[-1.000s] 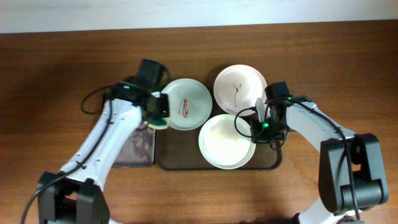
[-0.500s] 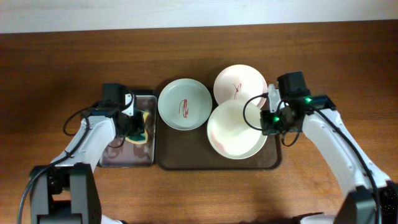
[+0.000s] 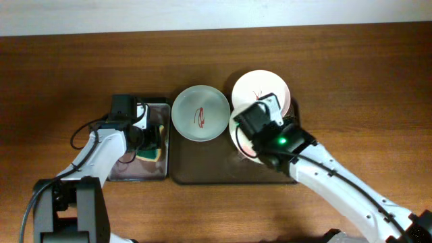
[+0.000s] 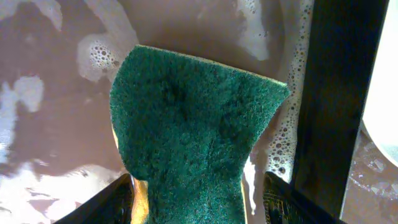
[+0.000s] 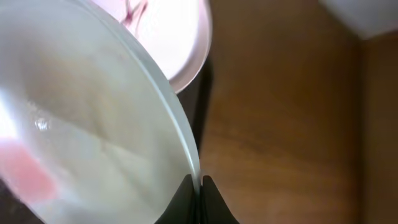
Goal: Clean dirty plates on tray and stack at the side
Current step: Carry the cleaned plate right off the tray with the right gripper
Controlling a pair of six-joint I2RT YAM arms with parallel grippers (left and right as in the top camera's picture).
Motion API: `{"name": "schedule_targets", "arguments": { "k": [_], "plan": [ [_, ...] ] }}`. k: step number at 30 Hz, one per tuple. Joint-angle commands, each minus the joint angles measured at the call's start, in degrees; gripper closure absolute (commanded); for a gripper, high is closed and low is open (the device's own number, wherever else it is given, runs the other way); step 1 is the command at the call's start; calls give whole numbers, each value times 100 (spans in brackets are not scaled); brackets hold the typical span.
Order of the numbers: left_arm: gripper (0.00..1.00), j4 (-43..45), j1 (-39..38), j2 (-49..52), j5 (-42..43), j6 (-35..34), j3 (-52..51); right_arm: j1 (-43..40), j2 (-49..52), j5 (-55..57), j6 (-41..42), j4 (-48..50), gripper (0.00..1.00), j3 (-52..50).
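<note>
The right gripper point(image 5: 200, 182) was clamped on the rim of one pink-smeared plate point(image 5: 93, 137) above the tray point(image 3: 202, 170), with nothing stacked aside yet and two more smeared plates point(image 3: 200, 113) uncleaned, while the left gripper point(image 4: 198, 200) was open around the sponge point(image 4: 193, 124).

Robotics lab bench, set up as a dishwashing station. Two white robot arms, left point(image 3: 101, 152) and right point(image 3: 337, 182), are reaching over a bare wooden surface point(image 3: 378, 74) that is butting against a plain white wall point(image 3: 216, 13). Black cables point(image 3: 81, 129) are looping off the arms, and a green light point(image 3: 280, 141) is glowing on the right one. Kitchen props are sitting mid-surface: plates point(image 3: 200, 113), a dark brown tray point(image 3: 202, 169), and a green sponge point(image 4: 193, 143) lying in foamy water point(image 4: 99, 53) inside a small silver tray point(image 3: 125, 172).
</note>
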Motion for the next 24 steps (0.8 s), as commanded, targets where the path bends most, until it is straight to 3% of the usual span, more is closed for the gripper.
{"name": "schedule_targets", "arguments": {
  "k": [1, 20, 24],
  "plan": [
    [36, -7, 15, -7, 81, 68, -33, 455, -142, 1377, 205, 55, 96, 201],
    [35, -7, 15, -7, 81, 68, -33, 549, -142, 1744, 264, 184, 96, 205],
    [36, -9, 15, -7, 81, 68, -33, -240, -142, -260, 1115, 192, 96, 205]
  ]
}}
